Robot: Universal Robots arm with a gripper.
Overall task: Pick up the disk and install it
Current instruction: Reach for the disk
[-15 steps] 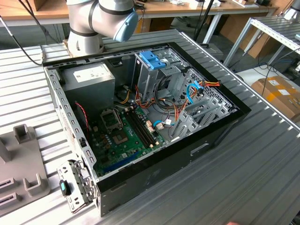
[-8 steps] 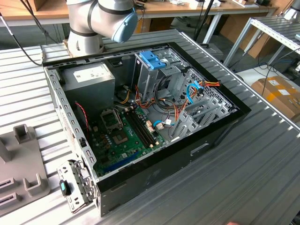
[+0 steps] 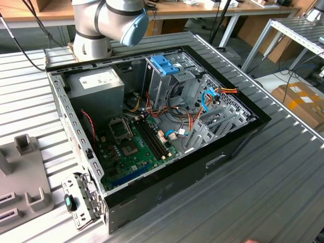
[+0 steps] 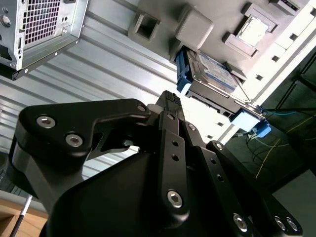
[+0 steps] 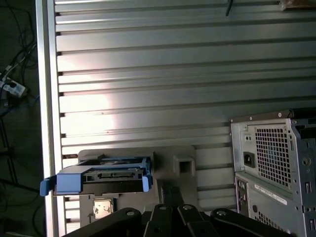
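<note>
Nearby, flat dark disk [image 5: 109, 176] with blue plastic rails, ribbed metal table [image 5: 173, 74], black jaws closed, empty.

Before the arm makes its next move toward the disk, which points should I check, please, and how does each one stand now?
1. The disk sits in its grey holder, with blue rails on both sides: ok.
2. The gripper is apart from the disk: ok.
3. Nothing lies on the disk: ok.
4. The case is open on top: ok.
5. The cage has a free slot for the disk: cannot tell.
6. The cables are clear of the cage: cannot tell.
</note>
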